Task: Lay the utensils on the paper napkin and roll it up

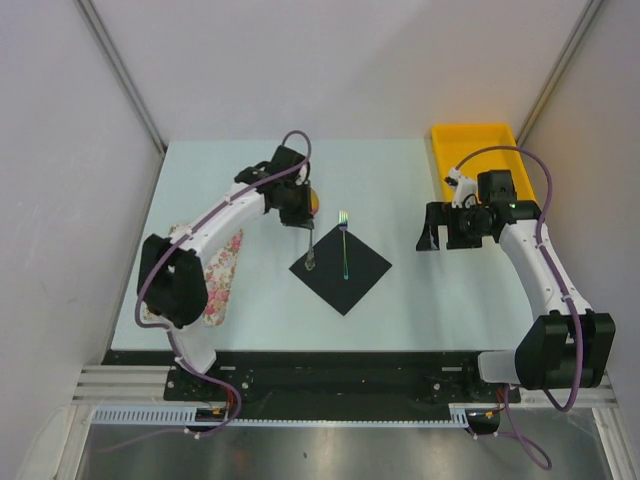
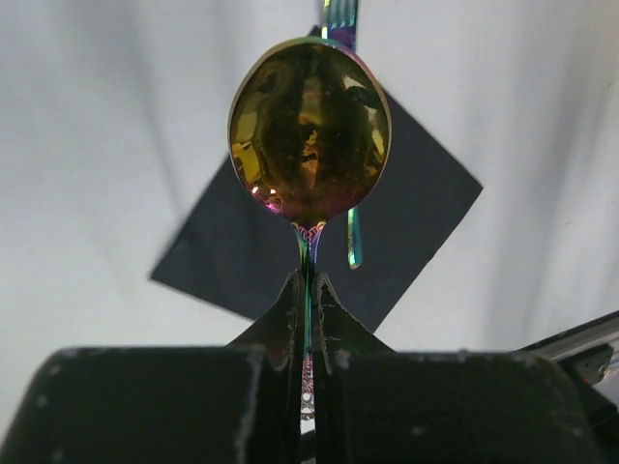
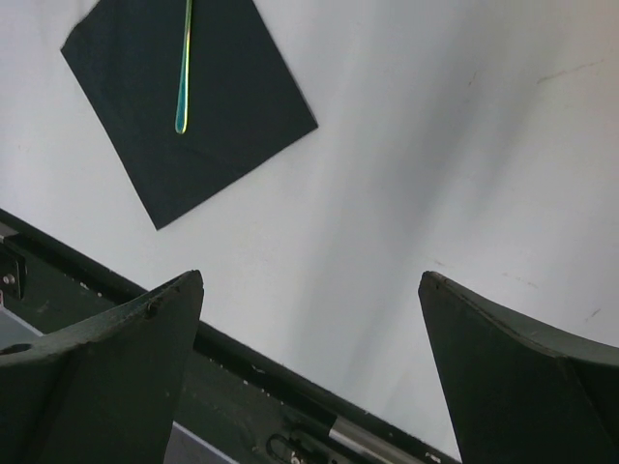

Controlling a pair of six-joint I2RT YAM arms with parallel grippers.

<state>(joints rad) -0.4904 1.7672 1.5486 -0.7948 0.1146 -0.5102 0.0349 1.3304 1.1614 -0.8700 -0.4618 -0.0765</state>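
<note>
The black paper napkin lies as a diamond at the table's middle. One of the utensils, a fork, rests on it with its tines past the far corner. My left gripper is shut on the thin handle of a spoon, which hangs over the napkin's left corner. In the left wrist view the spoon's gold bowl stands above my left gripper, with the napkin and fork behind. My right gripper hovers open to the right, apart from the napkin and fork.
A yellow bin stands at the back right. A pink floral cloth mat lies at the left under my left arm. A small orange thing shows beside my left gripper. The table's black front rail runs below my right gripper.
</note>
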